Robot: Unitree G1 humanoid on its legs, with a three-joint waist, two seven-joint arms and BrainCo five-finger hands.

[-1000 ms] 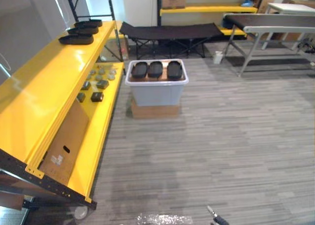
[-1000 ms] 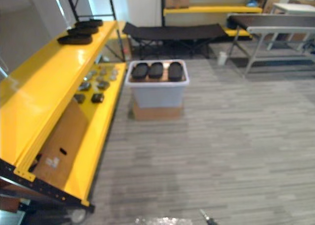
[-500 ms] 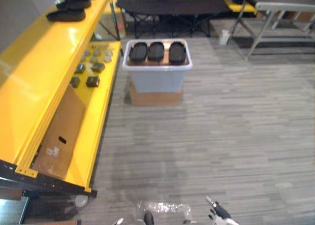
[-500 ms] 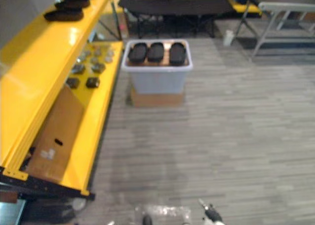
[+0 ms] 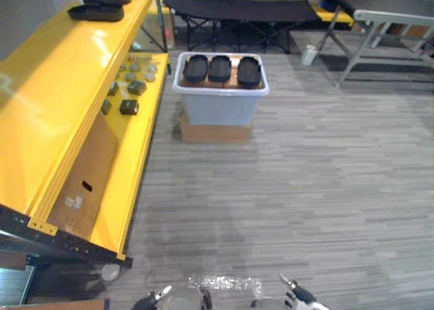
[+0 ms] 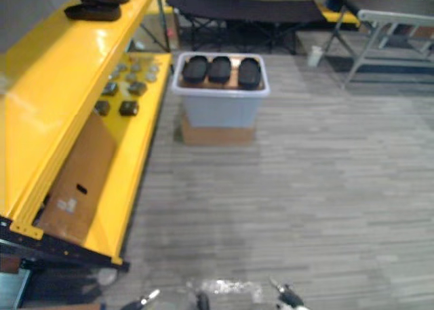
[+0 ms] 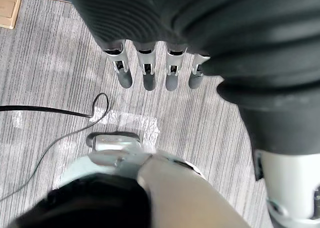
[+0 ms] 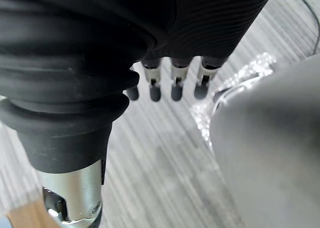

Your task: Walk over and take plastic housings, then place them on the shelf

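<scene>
Left robot hand (image 7: 146, 72) hangs with its fingers straight and relaxed over the floor (image 5: 325, 188), holding nothing. The right robot hand (image 8: 176, 86) is the same, fingers straight and empty. In the head views, both show at the bottom edge.

3 black plastic housings (image 5: 220, 68) lie side by side in a pale grey bin (image 5: 218, 108), which stands on a flat cardboard box (image 5: 213, 131) well ahead of the hands. 3 more housings (image 5: 96, 11) lie at the far end of the yellow shelf's (image 5: 54, 113) top level. That shelf runs along the robot's left.

Small dark parts (image 5: 129, 106) sit on the lower level, whose edge is just beside the bin, and a cardboard sheet (image 5: 88, 181) leans under the top level. Grey plank floor lies between the hands and the bin, with a patch of crinkled clear plastic (image 5: 224, 283) just ahead of the hands. Behind the bin stands a black folding cot (image 5: 237, 11), and a white cup (image 5: 309, 54) is by a grey desk (image 5: 386, 15).

Against 1 s ago the whole view has tipped downward, so the camera has moved. The bin and its 3 housings keep their places, and the left hand's fingertips now show.
</scene>
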